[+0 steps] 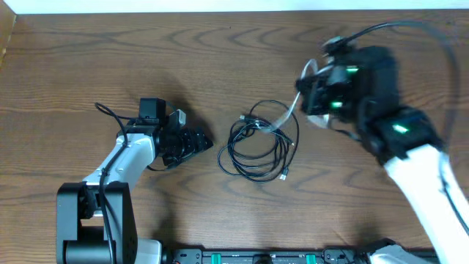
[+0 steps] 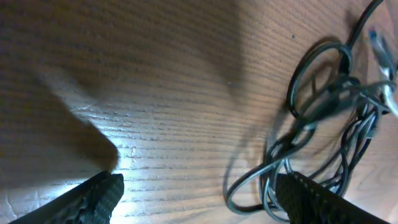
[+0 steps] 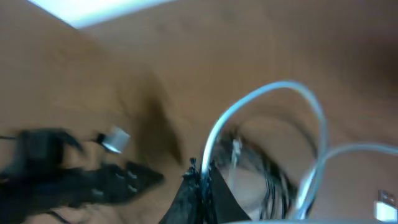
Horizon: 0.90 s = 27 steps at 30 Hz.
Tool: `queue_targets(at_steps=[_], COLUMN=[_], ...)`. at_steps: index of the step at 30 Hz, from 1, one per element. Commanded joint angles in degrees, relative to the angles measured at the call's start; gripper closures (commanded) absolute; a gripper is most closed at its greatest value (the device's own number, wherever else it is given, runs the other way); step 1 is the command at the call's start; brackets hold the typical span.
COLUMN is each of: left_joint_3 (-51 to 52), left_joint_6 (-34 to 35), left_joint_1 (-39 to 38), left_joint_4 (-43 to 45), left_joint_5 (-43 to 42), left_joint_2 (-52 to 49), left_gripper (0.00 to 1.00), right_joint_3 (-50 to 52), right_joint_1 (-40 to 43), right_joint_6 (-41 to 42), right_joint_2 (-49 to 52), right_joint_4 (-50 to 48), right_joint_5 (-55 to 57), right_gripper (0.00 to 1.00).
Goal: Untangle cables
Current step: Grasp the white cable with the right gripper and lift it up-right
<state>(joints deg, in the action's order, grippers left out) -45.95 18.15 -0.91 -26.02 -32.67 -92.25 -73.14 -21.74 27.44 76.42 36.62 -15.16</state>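
Desk, wood grain, both arms in the overhead view.

Black cables: you have them lying in one loose, overlapping coil about the middle of the desk, a little toward the edge where the arm bases stand. The loops cross one another at the far side of the coil. In the left wrist view the same coil sits off to the right of the fingers, flat on the wood.

White cord: it leaves the far right side of the black coil and rises off the desk toward the right gripper. In the right wrist view it springs up from the fingertips in a tall arch with the black coil below it (this view is blurred, so fine detail is lost).

Right gripper: your jaws are pressed together on the white cord and held above the desk, toward the far right corner from the coil.

Left gripper: it sits low, just left of the coil and apart from it, pointing at it. Your jaws stand wide apart, with bare wood between the two fingers and nothing held. The near loops of the coil lie just ahead of the right-hand finger.
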Motion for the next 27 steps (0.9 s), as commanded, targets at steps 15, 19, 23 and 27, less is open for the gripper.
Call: queue_targets(at_steps=[15, 19, 23, 27], left_joint_3=[-0.24, -0.24, -0.24, -0.24], left_joint_6=[-0.33, -0.33, -0.33, -0.35], left_joint_1=[0.13, 0.13, 0.13, 0.13], left_joint_4=[-0.31, -0.31, -0.31, -0.31], left_joint_5=[0.33, 0.33, 0.33, 0.33], left_joint_2=[0.70, 0.70, 0.70, 0.70], left_gripper=[0.15, 0.15, 0.15, 0.15], right_joint_3=[-15.39, -15.17, -14.40, -13.57], right_joint_1=[6.34, 9.46, 8.79, 7.10], right_joint_6=[-5.20, -6.60, -10.38, -12.37], right_joint_2=[-4.20, -5.35, -2.75, 2.43], right_joint_4=[14.49, 16.83, 19.21, 20.65], right_joint_5=[10.69, -0.15, -4.17, -16.11], right_gripper=[0.99, 0.99, 0.99, 0.99])
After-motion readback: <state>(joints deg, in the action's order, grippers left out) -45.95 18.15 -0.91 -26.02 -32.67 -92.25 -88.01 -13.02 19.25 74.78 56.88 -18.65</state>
